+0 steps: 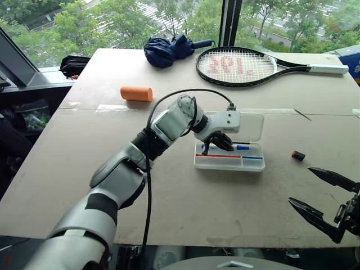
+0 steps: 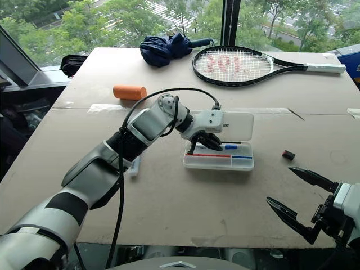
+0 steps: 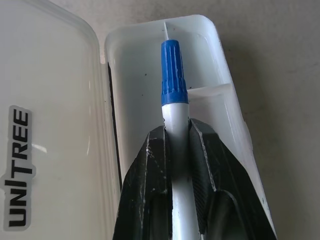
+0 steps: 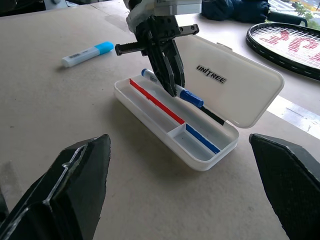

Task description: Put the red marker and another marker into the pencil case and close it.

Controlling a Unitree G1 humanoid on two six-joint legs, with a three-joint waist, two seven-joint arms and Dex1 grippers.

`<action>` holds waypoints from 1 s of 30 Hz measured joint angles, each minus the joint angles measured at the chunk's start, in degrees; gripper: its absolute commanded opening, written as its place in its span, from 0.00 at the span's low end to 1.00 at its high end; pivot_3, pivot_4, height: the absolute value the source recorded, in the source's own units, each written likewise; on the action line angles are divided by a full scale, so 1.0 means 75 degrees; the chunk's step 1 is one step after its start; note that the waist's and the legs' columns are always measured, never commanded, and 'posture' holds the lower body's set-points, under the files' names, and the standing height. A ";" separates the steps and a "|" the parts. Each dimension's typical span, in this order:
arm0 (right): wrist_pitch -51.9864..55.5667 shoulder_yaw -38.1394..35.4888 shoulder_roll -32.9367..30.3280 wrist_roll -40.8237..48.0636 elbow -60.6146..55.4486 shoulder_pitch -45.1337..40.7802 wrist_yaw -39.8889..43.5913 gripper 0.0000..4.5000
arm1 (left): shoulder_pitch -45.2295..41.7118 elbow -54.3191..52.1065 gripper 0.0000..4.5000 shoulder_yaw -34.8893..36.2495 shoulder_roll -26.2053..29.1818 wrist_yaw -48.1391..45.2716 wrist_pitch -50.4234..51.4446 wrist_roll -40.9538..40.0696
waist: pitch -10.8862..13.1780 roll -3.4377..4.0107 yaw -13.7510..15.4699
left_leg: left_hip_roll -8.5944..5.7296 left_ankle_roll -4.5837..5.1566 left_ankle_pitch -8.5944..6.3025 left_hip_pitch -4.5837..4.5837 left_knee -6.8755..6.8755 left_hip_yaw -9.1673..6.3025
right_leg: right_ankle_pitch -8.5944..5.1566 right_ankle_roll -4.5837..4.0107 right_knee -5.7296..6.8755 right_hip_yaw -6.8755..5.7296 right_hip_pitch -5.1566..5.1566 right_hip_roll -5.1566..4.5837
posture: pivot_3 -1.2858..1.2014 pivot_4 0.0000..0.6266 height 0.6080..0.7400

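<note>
Mid-worktop, held over the open white hard-plastic pencil case (image 1: 229, 163) by the clamped left end effector (image 1: 216, 143): a blue-capped white marker (image 4: 189, 96), liable to straddle the divider; right end effector (image 2: 292, 197) spread wide, empty.

A white, rounded-corner pencil case of smooth hard plastic (image 4: 200, 150) lies open, its translucent lid faintly glossy with dark printed lettering, on a beige table of matt, slightly rough board (image 1: 169, 191) with a strip of shiny clear tape across its seam. The left gripper (image 3: 178, 145) has black, matt plastic fingers with scuffed, pale-worn edges, clamped on a white smooth plastic marker with a ribbed blue cap (image 3: 174, 75), and the right gripper (image 1: 323, 194) has the same dull black finish. Farther back lie a matt orange foam-like cylinder (image 1: 136, 93), a dark blue folded umbrella of soft cloth (image 1: 167, 49) and a glossy black-framed racket with white strings (image 1: 242, 66).
</note>
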 measured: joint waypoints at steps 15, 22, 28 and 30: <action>0.0364 0.0509 -0.0295 0.0336 -0.0796 -0.0434 -0.0428 1.00 | 0.2131 -0.4635 0.71 0.4395 0.1921 0.0449 0.5461 -0.2085 | 0.0037 0.0028 -0.0288 | 0.0070 -0.0001 0.0000 0.0010 -0.0004 -0.0011 | -0.0002 0.0000 0.0019 -0.0002 -0.0005 0.0019 | 0.52 0.24 0.93; 0.0920 0.1952 -0.0951 0.0668 -0.0483 -0.2057 -0.0404 1.00 | 0.5289 -0.8548 0.71 0.7998 0.1543 0.3435 0.8921 -0.1484 | 0.0052 -0.0019 0.0001 | 0.0055 -0.0006 0.0003 0.0008 0.0009 -0.0043 | 0.0000 0.0001 0.0015 -0.0024 0.0018 0.0008 | 0.52 0.24 0.93; 0.0935 0.2444 -0.1196 0.0695 0.0411 -0.3003 0.0187 1.00 | 0.6388 -0.9582 0.71 0.8056 0.0335 0.5478 0.9213 -0.1062 | 0.0044 -0.0040 0.0246 | 0.0012 -0.0006 0.0002 0.0027 0.0018 -0.0046 | 0.0001 0.0001 -0.0004 -0.0024 0.0060 -0.0041 | 0.52 0.24 0.93; 0.0909 0.2488 -0.1209 0.0649 0.0706 -0.3046 0.0433 1.00 | 0.6564 -0.9538 0.71 0.7619 -0.0312 0.6243 0.9211 -0.0839 | 0.0042 -0.0043 0.0257 | 0.0006 -0.0006 0.0002 0.0029 0.0018 -0.0041 | 0.0002 0.0002 -0.0007 -0.0017 0.0064 -0.0045 | 0.52 0.24 0.93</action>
